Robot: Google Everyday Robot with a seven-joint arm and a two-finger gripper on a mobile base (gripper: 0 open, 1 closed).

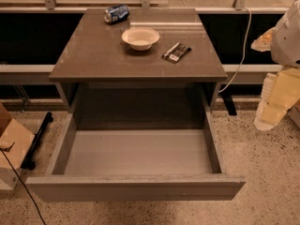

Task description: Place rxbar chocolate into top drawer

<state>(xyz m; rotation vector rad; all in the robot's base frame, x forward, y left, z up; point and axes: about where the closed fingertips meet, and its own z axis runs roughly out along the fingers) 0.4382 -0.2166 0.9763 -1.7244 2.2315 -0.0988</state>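
The rxbar chocolate [176, 52] is a small black-wrapped bar with white patches. It lies flat on the brown-grey cabinet top [93, 55], just right of the white bowl. The top drawer [136, 153] is pulled fully open below, and its pale grey floor holds nothing. My gripper [271, 108] hangs at the right edge of the view. It is beside the cabinet, to the right of the drawer and well away from the bar. It holds nothing that I can see.
A white bowl [140, 38] sits mid-top and a blue soda can [116, 13] lies on its side at the back. A white cable [241, 55] hangs at the right. A cardboard box [11, 149] and a black bar [37, 139] sit on the speckled floor at the left.
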